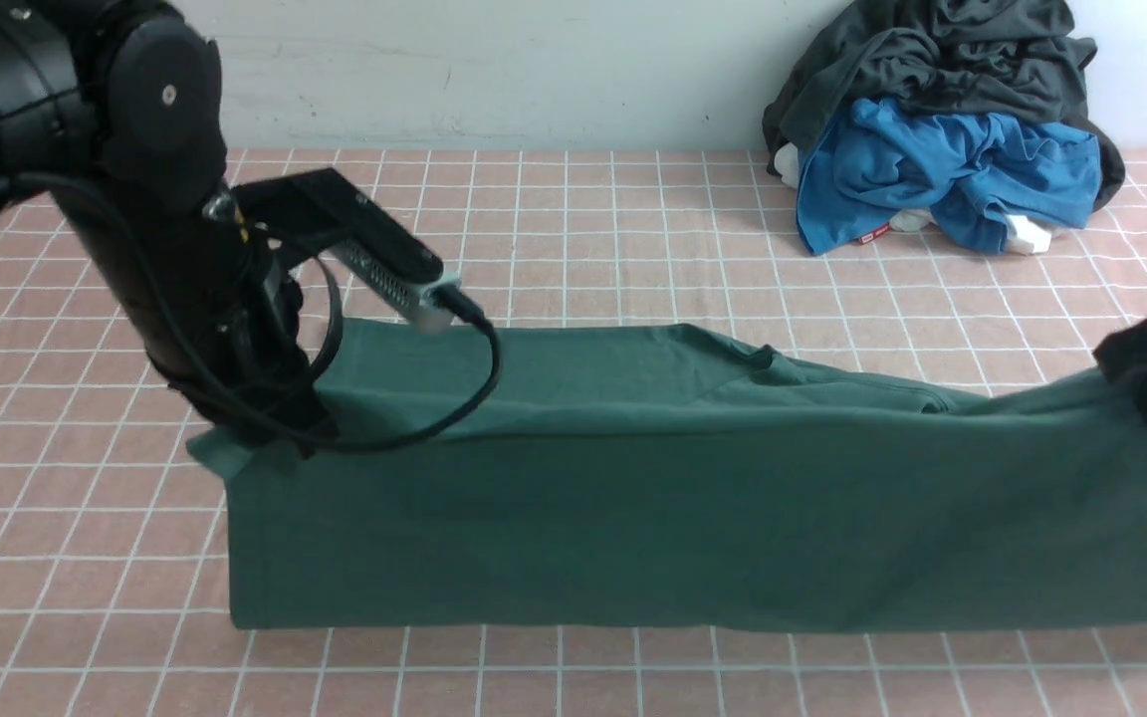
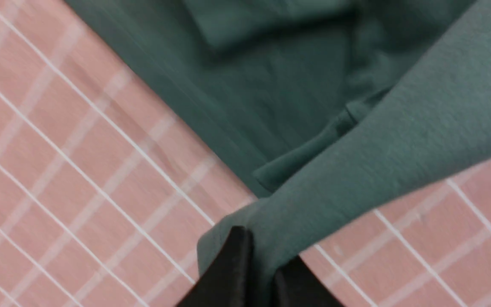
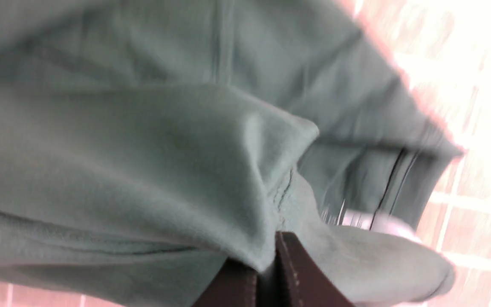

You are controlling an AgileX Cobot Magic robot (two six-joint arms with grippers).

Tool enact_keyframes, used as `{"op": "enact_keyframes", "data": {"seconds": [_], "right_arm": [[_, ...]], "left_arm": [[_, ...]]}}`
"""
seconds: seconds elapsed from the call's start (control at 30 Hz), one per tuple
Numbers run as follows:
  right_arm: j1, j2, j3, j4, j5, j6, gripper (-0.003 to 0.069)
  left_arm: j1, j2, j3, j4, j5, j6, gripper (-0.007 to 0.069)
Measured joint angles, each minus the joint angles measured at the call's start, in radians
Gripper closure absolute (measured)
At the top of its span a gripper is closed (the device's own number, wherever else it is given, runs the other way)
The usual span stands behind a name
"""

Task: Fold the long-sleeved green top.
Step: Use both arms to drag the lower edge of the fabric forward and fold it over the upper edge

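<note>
Left arm (image 1: 135,199) looms up close, its cable (image 1: 474,388) looping over the top (image 1: 693,498) and its bulk hiding that left corner from the front view. The top hangs in a long folded band over the checked table (image 1: 573,229), with both ends raised. The left wrist view fills the gap: left claw (image 2: 264,260) pinched tight on a corner of fabric. The right wrist view is blurry, but shows the right claw (image 3: 271,260) clamped on a stitched edge. At the back right, a grey garment (image 1: 932,60) is heaped over a blue garment (image 1: 942,169), well apart from the top.
</note>
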State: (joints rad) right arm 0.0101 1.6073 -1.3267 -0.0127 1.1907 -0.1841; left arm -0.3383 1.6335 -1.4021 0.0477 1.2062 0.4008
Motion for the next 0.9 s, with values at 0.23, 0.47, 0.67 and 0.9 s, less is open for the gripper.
{"op": "enact_keyframes", "data": {"seconds": [0.23,0.47,0.67,0.9], "right_arm": [[-0.013,0.229,-0.267,0.001,0.003,-0.002,0.0645],[-0.013,0.377,-0.333,0.003,-0.064,-0.002,0.0634],[-0.013,0.46,-0.333,-0.007,-0.176,0.032,0.0545],[-0.014,0.496,-0.333,-0.086,-0.268,0.163,0.0307]], "left_arm": [[0.073,0.284,-0.355,-0.002,0.0,0.028,0.0622],[0.11,0.496,-0.549,-0.011,-0.005,0.03,0.0622],[0.113,0.605,-0.589,0.012,-0.071,0.032,0.0617],[0.115,0.66,-0.597,0.049,-0.172,-0.008,0.0502]]}}
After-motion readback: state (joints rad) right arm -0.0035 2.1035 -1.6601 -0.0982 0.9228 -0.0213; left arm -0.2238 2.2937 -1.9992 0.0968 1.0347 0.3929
